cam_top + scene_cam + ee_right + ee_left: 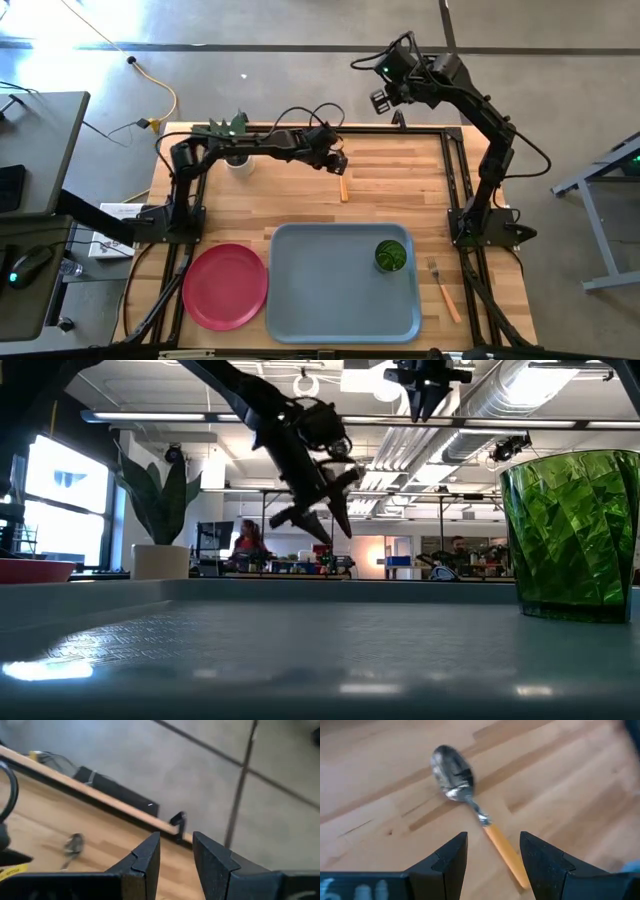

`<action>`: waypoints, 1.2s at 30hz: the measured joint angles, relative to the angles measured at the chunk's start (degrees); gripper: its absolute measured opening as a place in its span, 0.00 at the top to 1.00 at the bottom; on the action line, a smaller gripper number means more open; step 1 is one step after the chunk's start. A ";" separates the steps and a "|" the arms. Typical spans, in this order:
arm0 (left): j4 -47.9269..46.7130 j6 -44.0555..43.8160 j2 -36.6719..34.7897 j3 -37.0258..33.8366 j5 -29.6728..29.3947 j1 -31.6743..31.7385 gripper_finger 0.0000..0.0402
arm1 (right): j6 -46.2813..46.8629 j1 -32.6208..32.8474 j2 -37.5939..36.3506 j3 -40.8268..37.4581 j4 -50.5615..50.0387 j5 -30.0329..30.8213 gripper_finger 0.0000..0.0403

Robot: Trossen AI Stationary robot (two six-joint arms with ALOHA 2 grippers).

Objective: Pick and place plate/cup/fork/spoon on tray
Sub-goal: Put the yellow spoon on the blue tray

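The spoon [343, 186] lies flat on the wooden table near its far edge, with its silver bowl [451, 771] and orange handle [506, 856]. My left gripper [492, 851] hangs open just above it, a finger on each side of the handle, touching nothing. In the low view the left gripper [322, 512] slants down, clear of the table. The green cup [391, 256] stands on the blue-grey tray [320, 300]. The red plate [225, 286] lies left of the tray and the fork [443, 290] right of it. My right gripper [383, 100] is moving, open, high over the far right edge.
A white pot with a green plant [236, 150] stands at the table's far left, close to the left arm. A black frame [455, 180] runs along the table's edges. Bare wood lies between the spoon and the tray.
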 joint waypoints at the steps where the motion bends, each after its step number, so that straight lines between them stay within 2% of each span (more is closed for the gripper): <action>1: -0.69 0.81 -1.05 0.00 0.05 0.03 0.57 | 1.07 0.00 0.00 0.00 0.00 -1.20 0.73; 8: -4.83 7.91 -9.92 0.00 -3.29 0.31 0.57 | 7.71 0.98 0.00 -0.02 -0.02 -6.97 0.73; 18: -11.20 18.81 -22.80 0.00 -6.35 0.51 0.57 | 15.49 6.70 0.89 -1.03 0.07 -9.73 0.73; 26: -16.48 25.82 -31.07 0.00 -7.81 0.84 0.57 | 24.46 10.12 1.14 -14.67 2.11 -8.36 0.73; 36: -16.56 30.04 -35.62 0.00 -10.62 1.92 0.57 | 30.00 10.62 1.14 -32.20 17.36 -12.37 0.73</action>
